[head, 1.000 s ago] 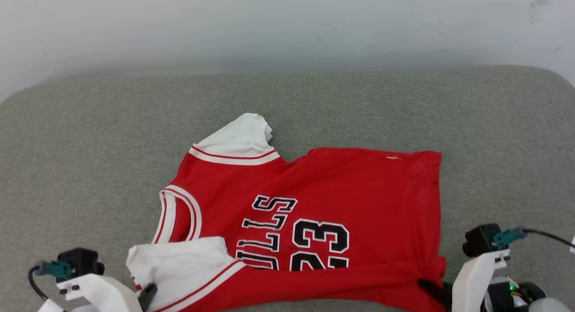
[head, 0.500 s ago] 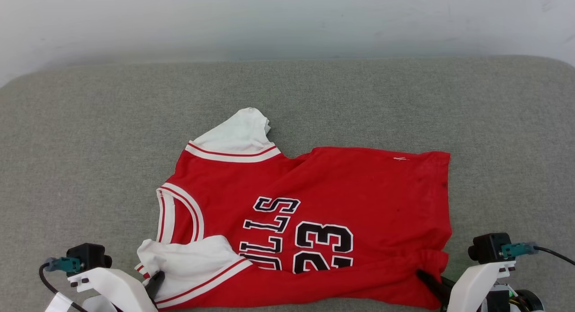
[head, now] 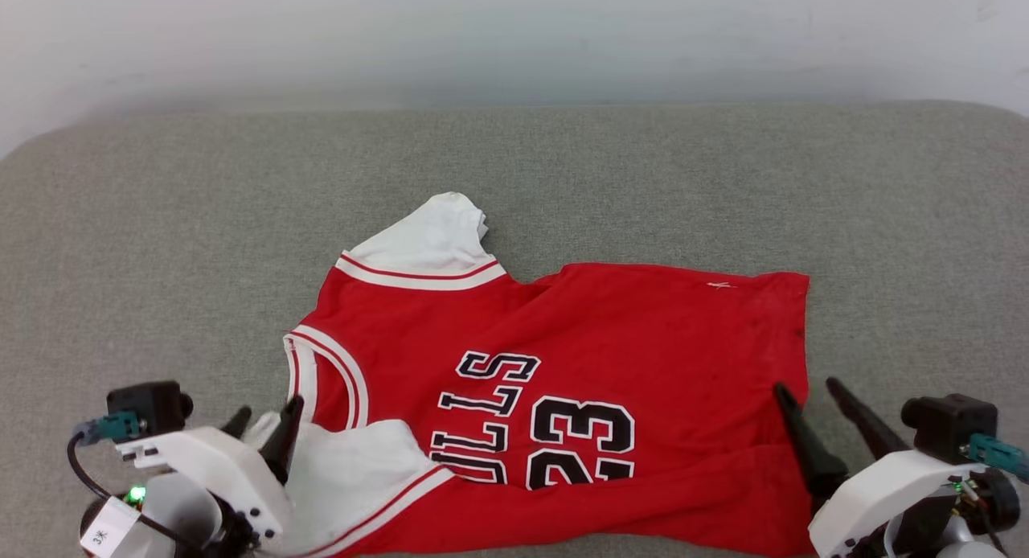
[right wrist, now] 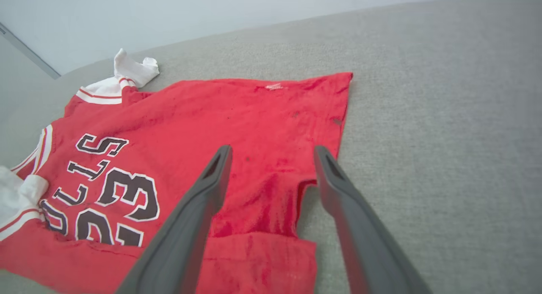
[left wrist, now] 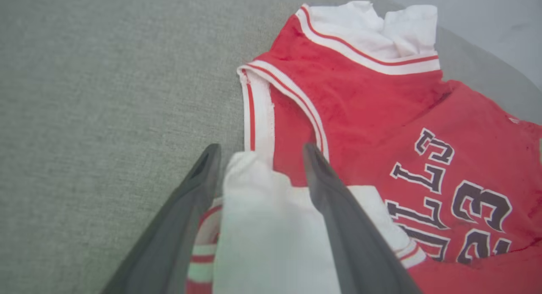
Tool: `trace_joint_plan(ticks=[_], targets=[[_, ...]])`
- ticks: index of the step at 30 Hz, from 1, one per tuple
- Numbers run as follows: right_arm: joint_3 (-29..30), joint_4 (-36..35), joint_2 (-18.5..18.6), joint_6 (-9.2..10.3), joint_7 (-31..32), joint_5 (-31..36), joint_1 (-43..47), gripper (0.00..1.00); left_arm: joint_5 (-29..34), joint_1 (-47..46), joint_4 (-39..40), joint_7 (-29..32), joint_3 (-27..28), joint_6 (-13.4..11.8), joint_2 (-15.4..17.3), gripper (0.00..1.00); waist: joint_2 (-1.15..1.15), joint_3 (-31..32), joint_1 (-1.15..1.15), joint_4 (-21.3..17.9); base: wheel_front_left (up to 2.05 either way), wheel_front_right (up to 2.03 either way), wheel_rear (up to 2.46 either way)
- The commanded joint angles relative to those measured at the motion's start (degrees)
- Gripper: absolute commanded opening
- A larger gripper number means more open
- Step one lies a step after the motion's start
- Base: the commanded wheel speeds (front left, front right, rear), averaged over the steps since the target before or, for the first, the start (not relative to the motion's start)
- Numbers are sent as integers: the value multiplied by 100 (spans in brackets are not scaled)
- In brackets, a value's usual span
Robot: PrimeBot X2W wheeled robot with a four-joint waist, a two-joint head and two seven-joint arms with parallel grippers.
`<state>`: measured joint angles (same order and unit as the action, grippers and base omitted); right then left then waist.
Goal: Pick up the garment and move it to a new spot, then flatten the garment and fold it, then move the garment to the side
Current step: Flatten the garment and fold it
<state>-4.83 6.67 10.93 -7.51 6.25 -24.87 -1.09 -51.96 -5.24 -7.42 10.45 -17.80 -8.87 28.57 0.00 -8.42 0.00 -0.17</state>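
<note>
The left gripper at the white sleeve and the right gripper at the hem have just let go — jaws apart — leaving the shirt by the cushion's near edge, ready for flattening.

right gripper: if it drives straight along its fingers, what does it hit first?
Probably the garment: the right gripper is open and aims at its red hem edge, one finger over fabric, the other over the grey cushion. Height above it is unclear.
</note>
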Motion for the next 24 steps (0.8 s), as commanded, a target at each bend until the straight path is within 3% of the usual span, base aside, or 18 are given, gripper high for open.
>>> trace_joint_plan(ticks=[1,7,12,19,24], targets=[[147,-94,-114,4,-200,250,-32,100,155,-172,31,-167,5,-53,-8,100,0,37,0,-26,0,0,0],[532,-403,-395,4,-520,722,-206,100,564,-748,-66,-472,-139,-69,-105,100,0,-11,0,-163,0,0,0],[649,-649,-502,4,-581,856,-404,100,768,-1510,-333,-427,-272,69,-127,100,0,-263,0,-395,0,0,0],[570,-713,-589,4,-632,798,-705,100,740,-2775,-1082,269,-426,417,-39,100,0,-667,0,-794,0,0,0],[411,-647,-663,4,-737,745,-896,100,634,-3601,-1643,1190,-606,717,152,100,0,-960,0,-1114,0,0,0]])
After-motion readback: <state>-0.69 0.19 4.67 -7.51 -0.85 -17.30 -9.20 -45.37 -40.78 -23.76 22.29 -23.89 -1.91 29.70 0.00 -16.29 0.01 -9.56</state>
